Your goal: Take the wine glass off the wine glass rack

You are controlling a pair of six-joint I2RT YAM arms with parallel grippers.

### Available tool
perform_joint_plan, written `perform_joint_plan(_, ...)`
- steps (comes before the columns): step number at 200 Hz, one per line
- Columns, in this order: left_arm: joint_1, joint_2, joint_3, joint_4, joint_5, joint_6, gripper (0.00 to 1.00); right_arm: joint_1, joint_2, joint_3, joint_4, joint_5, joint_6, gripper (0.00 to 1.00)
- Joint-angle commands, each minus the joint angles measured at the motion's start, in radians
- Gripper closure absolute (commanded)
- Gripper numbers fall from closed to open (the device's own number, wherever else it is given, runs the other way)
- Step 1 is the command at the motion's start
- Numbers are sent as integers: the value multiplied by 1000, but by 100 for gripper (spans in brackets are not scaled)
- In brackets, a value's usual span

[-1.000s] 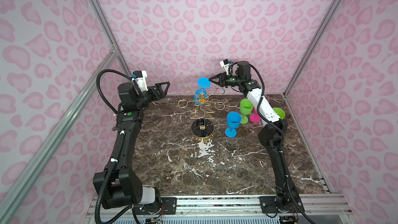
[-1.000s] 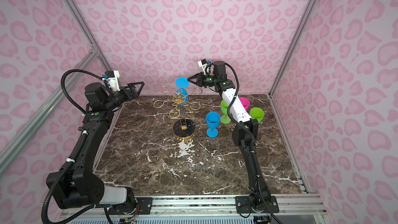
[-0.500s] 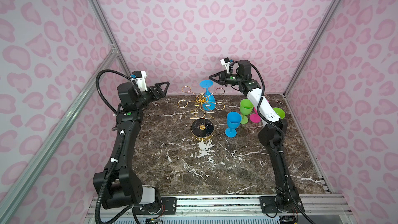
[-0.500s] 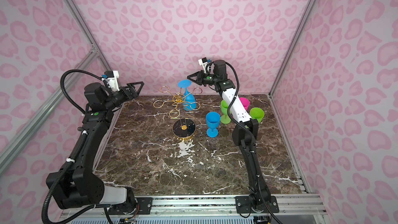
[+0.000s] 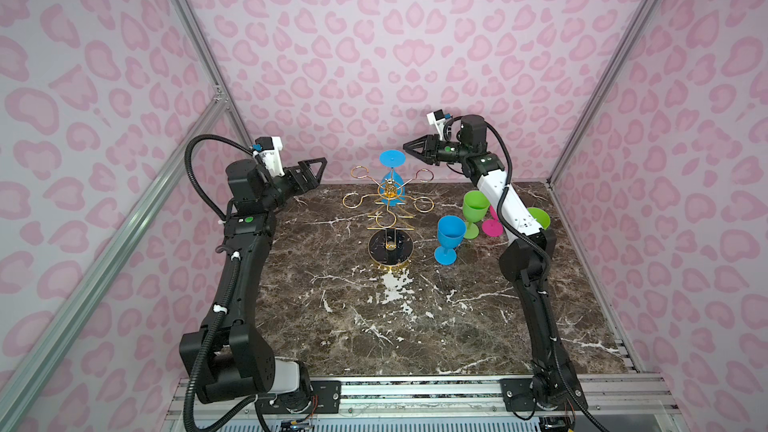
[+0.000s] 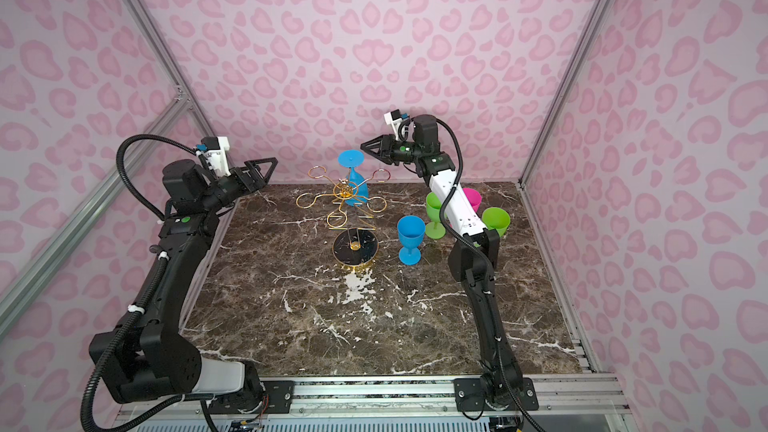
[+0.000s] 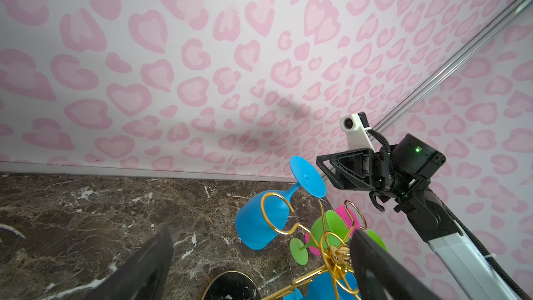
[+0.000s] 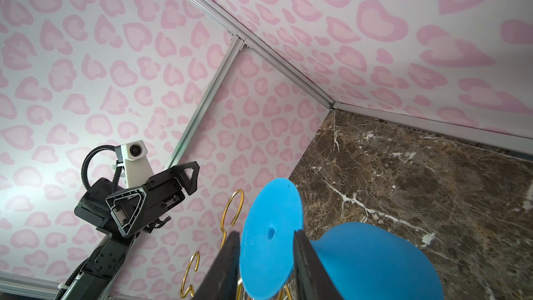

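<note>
Marble worktop (image 5: 374,326): four glasses (image 5: 451,232) are stood off the rack (image 5: 390,248), one wine glass (image 7: 253,226) is left hung. Right gripper (image 5: 408,149) is part-spread at its foot, gripping nothing; left gripper (image 5: 318,166) spread wide.

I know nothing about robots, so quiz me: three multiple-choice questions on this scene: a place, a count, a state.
1. Where is the upside-down blue glass? A) lying on its side B) hanging on the gold rack C) inside another glass
2. How many glasses stand upright on the marble table? A) two B) six C) four
3. The left gripper is: A) open and empty B) shut on a glass C) shut on the rack

Answers: B, it hangs foot-up from a rack arm; C, standing blue glass, green glass, pink glass, second green glass; A, its fingers are spread, touching nothing.
</note>
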Motion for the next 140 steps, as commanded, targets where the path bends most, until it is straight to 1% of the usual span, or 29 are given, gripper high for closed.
perform_joint_plan(1,0,-9,-2,39,13,-4,3,-2,-11,5,-50,-2,-49,57)
perform_joint_plan(22,0,-7,-2,40,13,-7,3,-2,-11,5,-119,17,-98,54)
perform_joint_plan(40,0,-7,-2,42,13,-7,3,-2,-7,5,-145,23,-120,52)
perform_joint_plan(73,2,-8,-4,41,13,-7,3,2,7,5,-133,13,-119,50)
perform_joint_plan(140,3,-7,-4,41,15,-8,3,17,24,7,-93,4,-100,49)
